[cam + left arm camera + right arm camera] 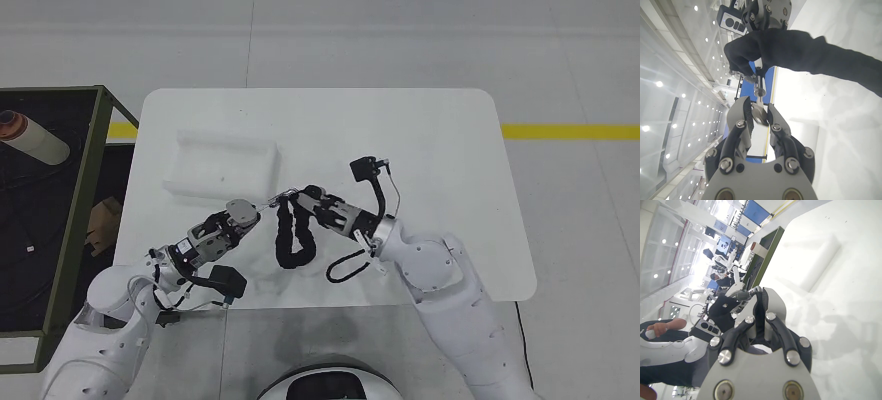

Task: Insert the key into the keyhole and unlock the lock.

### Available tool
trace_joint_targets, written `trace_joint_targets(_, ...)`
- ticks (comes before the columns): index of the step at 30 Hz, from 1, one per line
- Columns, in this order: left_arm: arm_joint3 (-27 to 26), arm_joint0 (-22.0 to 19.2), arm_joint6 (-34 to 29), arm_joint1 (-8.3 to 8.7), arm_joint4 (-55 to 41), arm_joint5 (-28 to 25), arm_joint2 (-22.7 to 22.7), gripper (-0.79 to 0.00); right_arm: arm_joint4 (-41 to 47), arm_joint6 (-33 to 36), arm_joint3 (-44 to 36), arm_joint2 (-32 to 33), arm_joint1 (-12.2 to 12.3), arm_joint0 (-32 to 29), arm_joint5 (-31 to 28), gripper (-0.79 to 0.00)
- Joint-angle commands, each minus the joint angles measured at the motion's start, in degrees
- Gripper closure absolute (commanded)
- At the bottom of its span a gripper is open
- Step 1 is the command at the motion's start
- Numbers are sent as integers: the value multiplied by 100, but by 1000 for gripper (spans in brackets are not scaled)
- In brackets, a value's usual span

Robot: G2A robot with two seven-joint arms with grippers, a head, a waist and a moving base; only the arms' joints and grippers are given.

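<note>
A white tabletop (440,150) fills the middle of the top view, with a shallow white tray (222,162) at its upper left. A black fabric-sleeved cable lock (295,240) loops at the centre. The right end effector (305,195) is clamped on the lock's upper end, with black sleeve pinched between its fingers (772,302). Left of it, the left end effector (758,106) is slightly open around the head of a metal key (759,113). The key's blade touches the lock's metal cylinder (760,91); how deep it sits cannot be told.
</note>
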Motion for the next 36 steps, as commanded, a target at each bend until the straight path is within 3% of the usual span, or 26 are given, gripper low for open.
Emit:
trace_joint_targets(1, -1, -1, 1, 0, 4, 4, 1, -785, -341, -122, -226, 131, 43, -150, 0, 0)
trace_joint_targets(6, -1, -1, 1, 0, 4, 4, 1, -785, -2208, -499, -955, 310, 166, -584, 173, 0)
trace_joint_targets(12, -1, -1, 1, 0, 4, 4, 1, -785, -6870, -948, -1256, -462, 289, -865, 571, 0)
trace_joint_targets(17, -1, -1, 1, 0, 4, 4, 1, -785, -9796, -911, -852, -1138, 301, -786, 1070, 0)
trace_joint_targets(19, -1, -1, 1, 0, 4, 4, 1, -785, -10499, -734, -719, -1349, 278, -737, 1193, 0)
trace_joint_targets(22, -1, -1, 1, 0, 4, 4, 1, -785, -11197, -644, -587, -1573, 249, -663, 1210, 0)
trace_joint_targets(28, -1, -1, 1, 0, 4, 4, 1, -785, -11734, -542, -601, -1581, 218, -661, 1290, 0)
trace_joint_targets(29, -1, -1, 1, 0, 4, 4, 1, -785, -11375, -612, -655, -1645, 201, -740, 1160, 0)
trace_joint_targets(32, -1, -1, 1, 0, 4, 4, 1, -785, -11440, -675, -624, -1605, 199, -742, 972, 0)
trace_joint_targets(36, -1, -1, 1, 0, 4, 4, 1, -785, -11109, -630, -642, -1444, 157, -681, 1091, 0)
